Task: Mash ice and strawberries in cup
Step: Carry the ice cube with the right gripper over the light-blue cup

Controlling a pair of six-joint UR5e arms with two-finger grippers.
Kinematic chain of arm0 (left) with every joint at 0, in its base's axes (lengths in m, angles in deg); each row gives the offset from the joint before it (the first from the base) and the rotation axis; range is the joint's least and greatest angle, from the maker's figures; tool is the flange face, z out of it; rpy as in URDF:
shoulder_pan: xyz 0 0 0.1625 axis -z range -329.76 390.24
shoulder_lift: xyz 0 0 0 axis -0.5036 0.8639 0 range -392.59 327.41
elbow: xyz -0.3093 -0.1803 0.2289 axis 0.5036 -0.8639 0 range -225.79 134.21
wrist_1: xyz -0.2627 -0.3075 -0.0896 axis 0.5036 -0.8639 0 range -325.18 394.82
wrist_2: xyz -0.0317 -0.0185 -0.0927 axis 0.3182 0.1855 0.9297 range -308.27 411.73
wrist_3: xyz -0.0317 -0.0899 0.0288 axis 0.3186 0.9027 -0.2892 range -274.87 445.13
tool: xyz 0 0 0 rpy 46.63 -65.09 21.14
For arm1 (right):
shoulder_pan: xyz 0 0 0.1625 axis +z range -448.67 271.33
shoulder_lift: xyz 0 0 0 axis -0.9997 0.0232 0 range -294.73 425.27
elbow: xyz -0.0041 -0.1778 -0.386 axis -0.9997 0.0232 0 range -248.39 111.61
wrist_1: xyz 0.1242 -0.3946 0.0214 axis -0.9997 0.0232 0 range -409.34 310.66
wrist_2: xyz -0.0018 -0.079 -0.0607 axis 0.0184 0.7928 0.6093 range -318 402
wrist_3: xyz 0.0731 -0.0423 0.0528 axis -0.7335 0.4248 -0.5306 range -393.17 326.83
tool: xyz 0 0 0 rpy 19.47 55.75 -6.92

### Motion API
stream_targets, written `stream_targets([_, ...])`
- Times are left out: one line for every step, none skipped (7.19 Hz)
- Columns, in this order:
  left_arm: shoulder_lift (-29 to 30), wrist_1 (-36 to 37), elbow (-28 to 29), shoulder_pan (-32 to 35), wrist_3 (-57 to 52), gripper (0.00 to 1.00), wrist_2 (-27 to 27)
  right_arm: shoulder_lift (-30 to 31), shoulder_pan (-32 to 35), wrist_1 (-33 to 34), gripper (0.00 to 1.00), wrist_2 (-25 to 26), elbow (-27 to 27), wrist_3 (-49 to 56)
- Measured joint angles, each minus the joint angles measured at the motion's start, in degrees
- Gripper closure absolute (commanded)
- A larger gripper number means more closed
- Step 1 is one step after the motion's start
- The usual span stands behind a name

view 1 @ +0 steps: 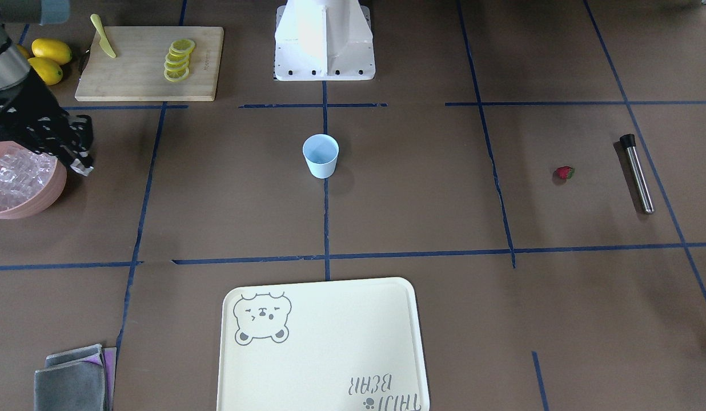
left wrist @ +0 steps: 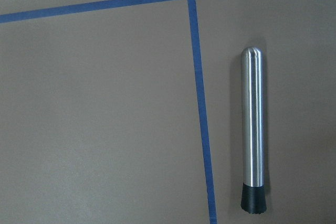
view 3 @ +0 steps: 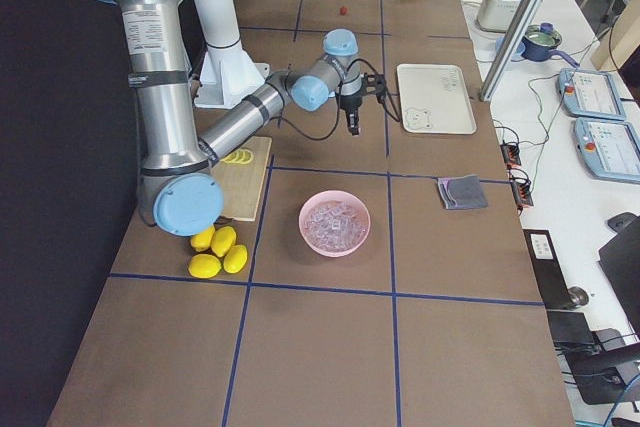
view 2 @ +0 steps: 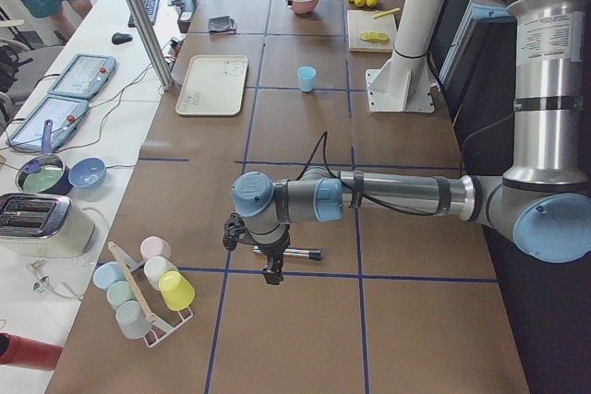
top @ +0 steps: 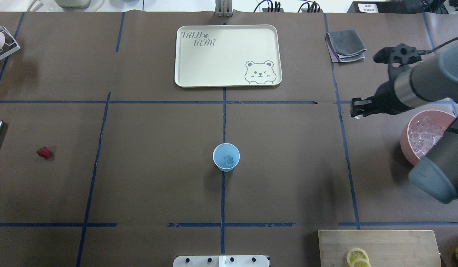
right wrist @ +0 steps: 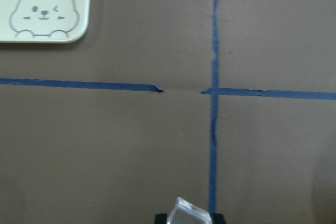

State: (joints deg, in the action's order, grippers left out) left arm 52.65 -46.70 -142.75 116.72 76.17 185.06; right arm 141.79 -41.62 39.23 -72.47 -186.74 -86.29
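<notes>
Left fingers: hanging over the muddler, far left; whether they are spread, I cannot tell.
Strawberry: lying left on the worktop, not yet added.
Cup: standing centre, seemingly holding one cube.
Right fingers: pinching an ice cube beside the pink bowl.
Remaining: likely more loading, then all the mashing.
Surface: brown covering with a blue tape grid.

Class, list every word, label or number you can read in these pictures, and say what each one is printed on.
"TAIJI BEAR", with a paw print and a bear face: on the cream tray.
Small stamp on the cutting board: too small to read.
Sticker on the left arm: too small to read.
White sign beyond the table: blurred.
</notes>
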Motion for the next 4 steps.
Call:
stream_targets([0.0, 0.0, -0.2, 0.0, 0.0, 0.0, 0.0, -7.9, -3.6, 7.2, 0.99, 2.1, 1.1, -0.3])
stream_targets([0.0, 0.0, -0.4, 0.0, 0.0, 0.0, 0.0, -15.0, -7.4, 13.4, 0.99, 4.8, 2.7, -1.4])
stream_targets([0.0, 0.0, -0.4, 0.0, 0.0, 0.0, 0.0, -22.0, -10.7, 18.5, 0.99, 7.4, 5.4, -4.2])
stream_targets([0.0, 0.0, -0.4, 0.0, 0.0, 0.0, 0.0, -27.9, -14.2, 21.1, 0.99, 10.0, 9.1, -7.9])
